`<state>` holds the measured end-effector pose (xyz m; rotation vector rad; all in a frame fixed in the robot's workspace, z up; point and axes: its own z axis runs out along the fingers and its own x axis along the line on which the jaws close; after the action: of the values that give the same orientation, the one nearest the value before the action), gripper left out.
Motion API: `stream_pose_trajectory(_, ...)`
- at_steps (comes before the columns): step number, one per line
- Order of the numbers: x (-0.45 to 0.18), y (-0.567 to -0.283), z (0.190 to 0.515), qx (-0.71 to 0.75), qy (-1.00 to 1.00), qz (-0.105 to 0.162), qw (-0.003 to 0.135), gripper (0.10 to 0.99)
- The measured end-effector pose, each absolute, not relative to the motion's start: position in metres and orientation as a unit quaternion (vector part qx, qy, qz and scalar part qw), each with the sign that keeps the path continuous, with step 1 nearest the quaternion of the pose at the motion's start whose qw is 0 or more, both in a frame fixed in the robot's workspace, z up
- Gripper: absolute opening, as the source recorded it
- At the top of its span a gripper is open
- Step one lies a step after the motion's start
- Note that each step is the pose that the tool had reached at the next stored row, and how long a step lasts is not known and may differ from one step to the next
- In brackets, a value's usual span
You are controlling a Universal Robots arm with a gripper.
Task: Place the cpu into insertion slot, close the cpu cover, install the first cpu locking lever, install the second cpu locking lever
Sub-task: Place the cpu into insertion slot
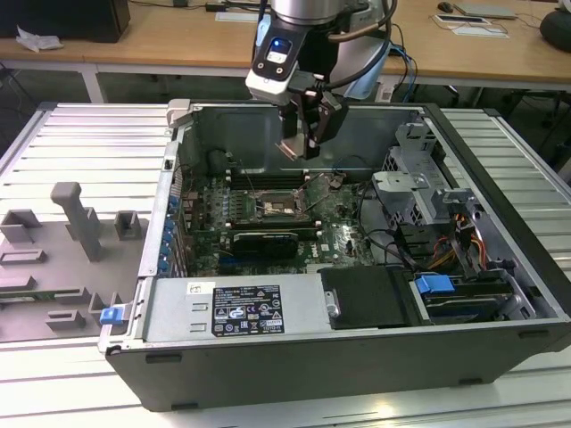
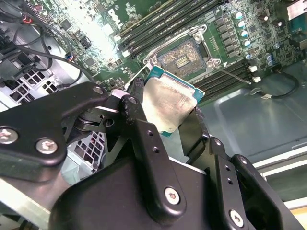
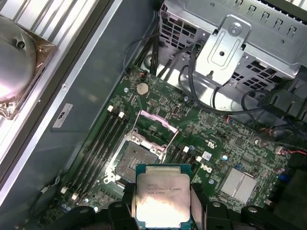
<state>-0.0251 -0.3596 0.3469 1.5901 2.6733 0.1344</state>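
My gripper [image 1: 303,147] hangs over the open computer case, shut on the cpu [image 1: 289,149] by two opposite edges. In both wrist views the cpu [image 2: 170,103] [image 3: 162,199] shows its pale silvery top framed by a green rim, gripped between the black fingers [image 2: 139,96]. The insertion slot [image 1: 272,205] [image 2: 183,56] [image 3: 135,160] lies below on the green motherboard, dark centre bare, with a clear gap up to the chip. The cpu cover [image 3: 154,125] [image 1: 318,185] stands raised on its hinge at the slot's side.
Long memory slots [image 3: 98,146] flank the socket. A black card with heatsink [image 1: 263,241] lies just in front of it. A metal drive cage [image 1: 419,192] and loose cables [image 1: 384,241] fill the exterior view's right. The labelled power supply [image 1: 236,308] bounds the front, the case wall [image 1: 169,178] the left.
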Motion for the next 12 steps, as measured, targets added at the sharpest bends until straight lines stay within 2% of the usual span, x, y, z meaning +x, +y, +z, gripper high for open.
stream_pose_trajectory(12, -0.025, -0.358, 0.33, 0.573, 0.818, 0.041, 0.016, 0.537)
